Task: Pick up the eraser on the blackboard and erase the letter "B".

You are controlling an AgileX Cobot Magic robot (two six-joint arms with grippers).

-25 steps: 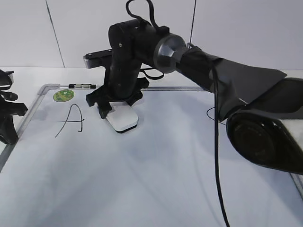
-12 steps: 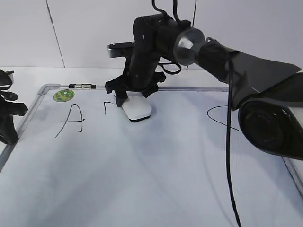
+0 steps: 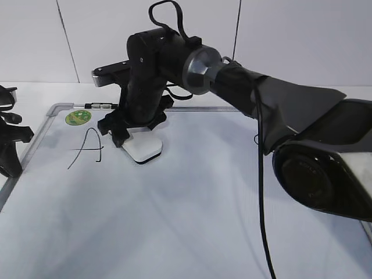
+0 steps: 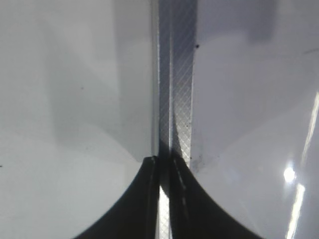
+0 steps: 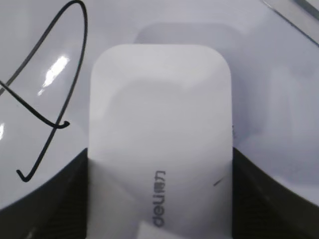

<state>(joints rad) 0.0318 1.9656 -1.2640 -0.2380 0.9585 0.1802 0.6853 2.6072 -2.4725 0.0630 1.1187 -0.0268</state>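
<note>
My right gripper (image 3: 135, 138) is shut on the eraser (image 3: 143, 150), a white rounded block pressed flat on the blackboard (image 3: 174, 221). It sits just right of the hand-drawn "A" (image 3: 87, 148). In the right wrist view the eraser (image 5: 159, 124) fills the space between the dark fingers (image 5: 65, 199) of the right gripper (image 5: 160, 154), with the "A" (image 5: 55, 89) at its left. The letter "B" does not show; the eraser and the arm cover the spot right of the "A". My left gripper (image 4: 163, 160) is shut and empty over the board's silver frame (image 4: 180, 99).
A round green sticker (image 3: 78, 117) marks the board's far left corner. A small black-and-silver marker (image 3: 100, 106) lies just beyond the frame. The left arm (image 3: 9, 145) rests at the board's left edge. The right arm's bulk spans the right side.
The right gripper swept the eraser right and away, uncovering a short black stroke beside it, then back left and nearer, close to the "A". The left gripper stayed still.
</note>
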